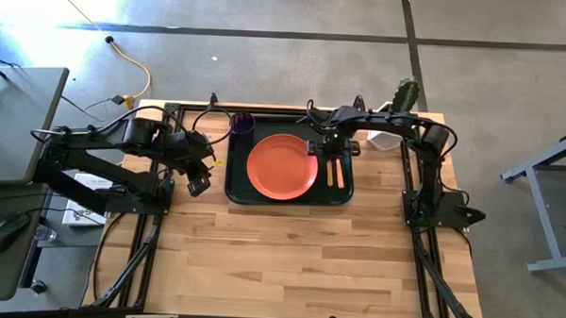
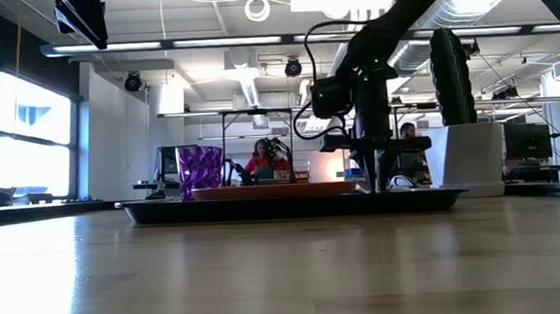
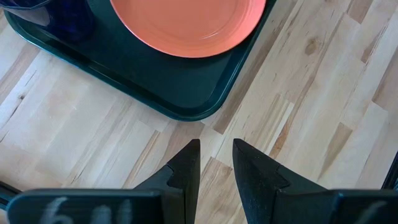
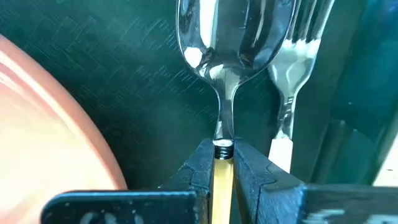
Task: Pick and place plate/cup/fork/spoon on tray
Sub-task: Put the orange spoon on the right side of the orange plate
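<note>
Landmark: the large dark green rectangular plastic tray point(image 1: 237, 190) with a raised rim is sitting on the pale wooden table point(image 1: 289, 263); every place below is given relative to it.

Spoon: the slim spoon point(image 4: 225, 56) with a rounded silver metal bowl and light orange-tan handle is lying inside the tray, between the plate and the fork; the right gripper point(image 4: 223, 163) is pinching it on the handle just behind the metal neck, jaws drawn narrow around it.

Spoon handling: it is looking light and stiff, with a slick polished bowl; the handle near the neck seems the sound place to grip, since the flatter shaft is giving the pads purchase, though so thin a piece may be prone to swivelling.

Fork: the slim fork point(image 4: 292, 81) with silver tines and a tan handle is resting in the tray just beside the spoon, on the side away from the plate; whether they are touching cannot be told.

Plate: the round flat salmon-orange plastic plate point(image 1: 282, 166) is sitting in the tray's middle.

Cup: the small dark purple round cup point(image 1: 242, 124) is standing in a tray corner, on the left arm's side.

Left gripper: the left gripper point(image 3: 216, 162) is hanging over bare table just outside a tray corner; fingers nearly together, holding nothing.

Progress: all four pieces appear to be within the tray; judging by this, the spoon only needs letting go.
</note>
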Controlling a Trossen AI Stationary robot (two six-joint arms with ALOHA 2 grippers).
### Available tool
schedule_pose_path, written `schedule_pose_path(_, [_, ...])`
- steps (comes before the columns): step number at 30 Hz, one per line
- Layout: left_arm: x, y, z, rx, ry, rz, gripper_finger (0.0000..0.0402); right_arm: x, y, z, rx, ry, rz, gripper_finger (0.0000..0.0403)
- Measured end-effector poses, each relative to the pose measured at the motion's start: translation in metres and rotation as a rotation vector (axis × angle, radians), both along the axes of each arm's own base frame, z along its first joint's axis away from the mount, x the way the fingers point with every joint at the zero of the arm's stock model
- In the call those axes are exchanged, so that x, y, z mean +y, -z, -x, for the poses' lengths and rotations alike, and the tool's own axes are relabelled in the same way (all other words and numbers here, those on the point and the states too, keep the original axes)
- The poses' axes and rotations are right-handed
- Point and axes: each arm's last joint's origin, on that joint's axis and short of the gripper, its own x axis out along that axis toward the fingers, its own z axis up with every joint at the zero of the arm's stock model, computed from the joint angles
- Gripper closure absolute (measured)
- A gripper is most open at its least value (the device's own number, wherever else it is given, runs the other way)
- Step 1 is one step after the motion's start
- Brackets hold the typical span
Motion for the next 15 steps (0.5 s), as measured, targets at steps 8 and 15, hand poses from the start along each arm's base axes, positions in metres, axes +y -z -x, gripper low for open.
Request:
schedule_pose_path(8, [0.0,0.0,0.0,0.0,0.0,0.0,0.0316,-0.0001,0.0015,-0.0002,0.004,-0.002,-0.003,0.0374])
schedule_pose_path(15, [0.0,0.0,0.0,0.0,0.001,0.0,0.0316,-0.0002,0.0014,0.0,0.006,-0.002,0.001,0.0346])
